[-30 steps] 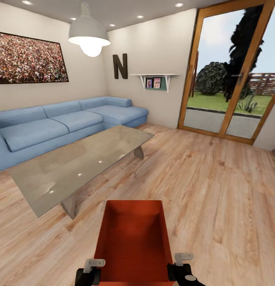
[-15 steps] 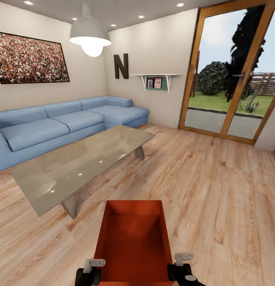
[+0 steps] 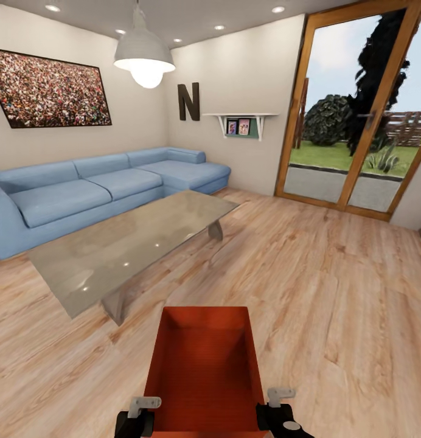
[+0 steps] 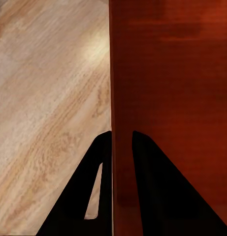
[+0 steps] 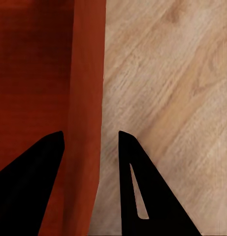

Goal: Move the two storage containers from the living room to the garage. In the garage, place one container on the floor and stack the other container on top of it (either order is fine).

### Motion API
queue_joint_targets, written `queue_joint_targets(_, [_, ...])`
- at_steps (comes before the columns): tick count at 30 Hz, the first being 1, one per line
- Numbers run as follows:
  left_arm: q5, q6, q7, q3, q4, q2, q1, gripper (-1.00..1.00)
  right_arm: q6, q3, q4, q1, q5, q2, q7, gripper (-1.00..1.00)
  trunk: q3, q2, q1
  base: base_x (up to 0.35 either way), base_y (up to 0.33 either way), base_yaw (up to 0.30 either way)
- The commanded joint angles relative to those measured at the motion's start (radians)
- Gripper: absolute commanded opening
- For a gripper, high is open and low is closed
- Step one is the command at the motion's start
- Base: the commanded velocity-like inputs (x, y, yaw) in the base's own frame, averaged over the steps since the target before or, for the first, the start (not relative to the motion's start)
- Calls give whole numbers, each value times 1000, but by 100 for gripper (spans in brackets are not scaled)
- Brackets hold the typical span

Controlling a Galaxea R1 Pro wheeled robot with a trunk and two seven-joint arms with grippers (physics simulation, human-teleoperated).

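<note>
One red-orange open-top storage container [image 3: 204, 365] hangs low in front of me in the head view, above the living room's light wood planks [image 3: 332, 292]. My left gripper [image 3: 143, 404] is shut on its near left wall, and in the left wrist view [image 4: 122, 135] the two black fingers pinch that thin wall. My right gripper [image 3: 277, 398] is shut on the near right wall; in the right wrist view [image 5: 91, 133] one finger is inside the bin and the other outside. The container looks empty. The garage and its floor are out of view.
A low glass table [image 3: 131, 243] stands ahead to the left, with a blue sectional sofa [image 3: 95, 191] behind it along the wall. A wood-framed glass door [image 3: 350, 109] to the garden is at the far right. Bare planks stretch ahead on the right.
The whole picture has shifted: sofa, table and lamp sit a little further right, so the camera has moved. The container and both grippers keep their place in the view.
</note>
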Motion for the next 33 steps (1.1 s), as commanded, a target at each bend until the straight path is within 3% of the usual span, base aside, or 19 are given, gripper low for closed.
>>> queue_joint_targets(1, [-9, -4, 14, 32, 0, 0, -1, -100, -3, 0, 1, -1, -3, 0, -8, -100, -1, 0, -1, -333, 0, 186])
queue_joint_targets(22, [-9, -4, 14, 32, 0, 0, -1, -100, -3, 0, 1, -1, -3, 0, -8, -100, -1, 0, -1, -46, 4, 275])
queue_joint_targets(33, [-9, -4, 13, 32, 1, 0, -1, -100, -3, 0, 1, -1, -3, 0, -8, -100, -1, 0, -1, -257, 144, 40])
